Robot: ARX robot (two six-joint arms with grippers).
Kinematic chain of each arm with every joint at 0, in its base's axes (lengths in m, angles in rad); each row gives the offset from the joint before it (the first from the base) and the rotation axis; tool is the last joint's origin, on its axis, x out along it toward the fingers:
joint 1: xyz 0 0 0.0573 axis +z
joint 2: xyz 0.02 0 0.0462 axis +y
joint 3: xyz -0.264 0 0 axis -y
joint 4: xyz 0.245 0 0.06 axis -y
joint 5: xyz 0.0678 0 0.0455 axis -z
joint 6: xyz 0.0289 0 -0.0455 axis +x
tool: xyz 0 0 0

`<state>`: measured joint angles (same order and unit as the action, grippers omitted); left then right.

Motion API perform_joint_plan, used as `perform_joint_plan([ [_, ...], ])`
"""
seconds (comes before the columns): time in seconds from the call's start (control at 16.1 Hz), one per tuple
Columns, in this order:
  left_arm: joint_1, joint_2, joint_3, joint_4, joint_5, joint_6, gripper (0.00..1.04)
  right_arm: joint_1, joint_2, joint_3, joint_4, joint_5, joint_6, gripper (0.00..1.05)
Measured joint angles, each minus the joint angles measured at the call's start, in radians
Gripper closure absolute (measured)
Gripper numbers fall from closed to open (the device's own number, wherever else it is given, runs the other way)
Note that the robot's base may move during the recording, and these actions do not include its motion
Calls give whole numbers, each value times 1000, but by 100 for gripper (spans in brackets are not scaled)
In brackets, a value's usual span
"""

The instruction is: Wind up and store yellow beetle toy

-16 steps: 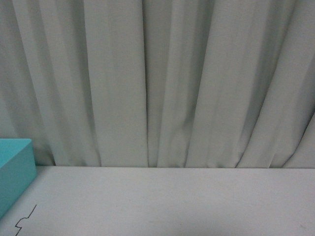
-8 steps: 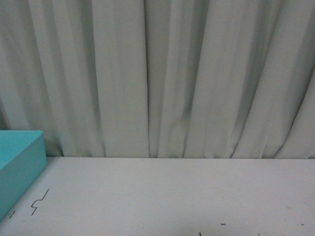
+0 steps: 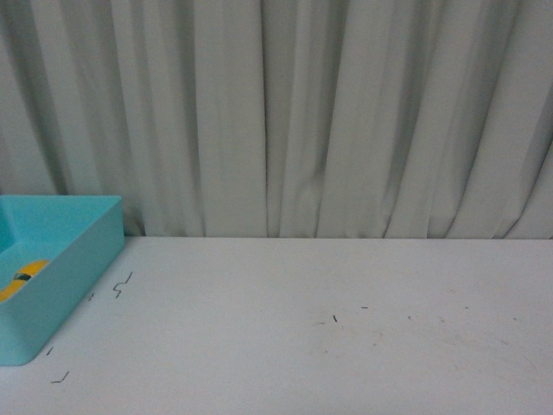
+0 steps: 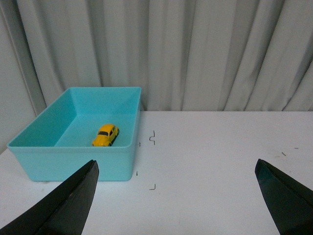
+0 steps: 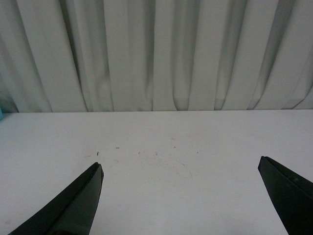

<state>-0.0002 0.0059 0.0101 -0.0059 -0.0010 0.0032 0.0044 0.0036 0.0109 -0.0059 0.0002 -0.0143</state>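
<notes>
No readable text, labels or numbers anywhere.

Yellow beetle toy inside teal bin; left pincer spread wide, apparently empty.

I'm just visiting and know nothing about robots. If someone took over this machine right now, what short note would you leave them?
Left gripper: open, empty, hanging above the table, short of the bin.
Right gripper: open, empty, over bare table.
Yellow beetle toy: on its wheels on the floor of the turquoise bin at the table's left end; nothing touches it.
Done: the toy looks stored.
Left: probably nothing; the pictures cannot show whether it was wound.
</notes>
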Motion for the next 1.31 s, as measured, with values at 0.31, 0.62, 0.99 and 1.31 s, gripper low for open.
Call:
perform_joint_plan([
  [0.31,0,0,0,3,0,0,7,0,0,0,2,0,0,7],
  [0.62,0,0,0,3,0,0,7,0,0,0,2,0,0,7],
  [0.99,0,0,0,3,0,0,7,0,0,0,2,0,0,7],
  [1.31,0,0,0,3,0,0,7,0,0,0,2,0,0,7],
])
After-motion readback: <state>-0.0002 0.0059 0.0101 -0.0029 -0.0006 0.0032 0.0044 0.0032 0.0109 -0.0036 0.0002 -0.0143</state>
